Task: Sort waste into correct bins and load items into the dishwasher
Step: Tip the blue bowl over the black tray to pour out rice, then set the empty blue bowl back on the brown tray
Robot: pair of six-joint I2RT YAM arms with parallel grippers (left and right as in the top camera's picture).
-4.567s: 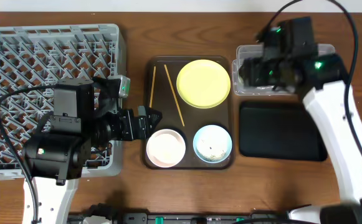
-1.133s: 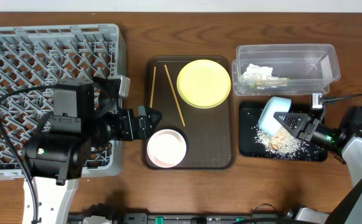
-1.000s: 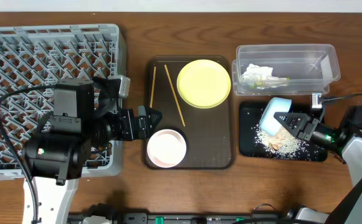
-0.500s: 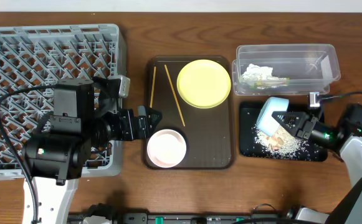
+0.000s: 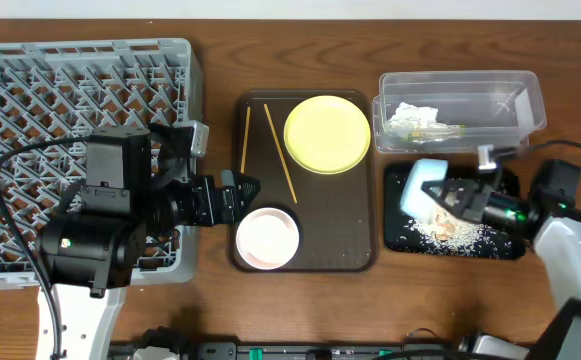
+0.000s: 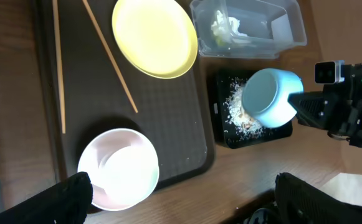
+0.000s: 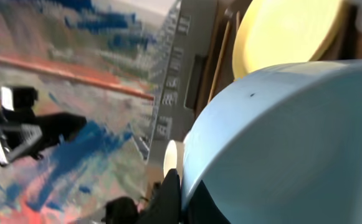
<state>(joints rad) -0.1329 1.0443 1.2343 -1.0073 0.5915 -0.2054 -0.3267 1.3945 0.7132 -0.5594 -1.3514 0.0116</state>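
The plate (image 5: pixel 327 134) is coloured yellow. A light blue bowl (image 5: pixel 422 187) and a white bowl (image 5: pixel 266 238) are seen. The rack (image 5: pixel 60 90) is patterned as a grey lattice. Whitish-beige scraps (image 5: pixel 450 232) are set against the black tray (image 5: pixel 395 250); the serving tray (image 5: pixel 340 220) is tinted dark brown.

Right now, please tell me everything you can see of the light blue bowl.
The light blue bowl is round, smooth and plain, with a slight gloss. It is tipped on its side, not upright. The right gripper grips it at the rim and holds it over the left end of the black tray, where rice-like scraps lie. Whether the bowl touches the tray cannot be told.
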